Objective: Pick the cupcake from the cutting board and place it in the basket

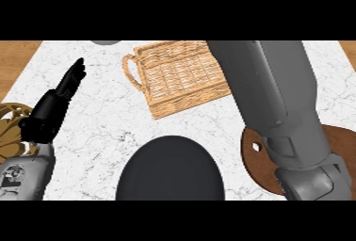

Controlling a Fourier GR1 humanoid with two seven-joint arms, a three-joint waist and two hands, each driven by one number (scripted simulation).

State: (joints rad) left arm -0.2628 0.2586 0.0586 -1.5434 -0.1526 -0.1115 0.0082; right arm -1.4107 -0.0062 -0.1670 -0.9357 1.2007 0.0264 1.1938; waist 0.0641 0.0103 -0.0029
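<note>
The wicker basket (179,75) with a loop handle on its left side lies on the white marble counter, top centre. A round brown cutting board (259,162) shows at the lower right, mostly covered by my right forearm (278,94). That forearm runs from the lower right up past the basket's right edge and out of the picture's top, so the right hand does not show. No cupcake is visible. My left hand (59,101) rests at the left with its fingers straight and pointing up, holding nothing.
A large dark oval shape (170,172) fills the lower centre. A golden openwork round object (10,123) sits at the left edge behind my left hand. A small grey object (106,42) peeks in at the top. Wooden surface borders the marble at both upper corners.
</note>
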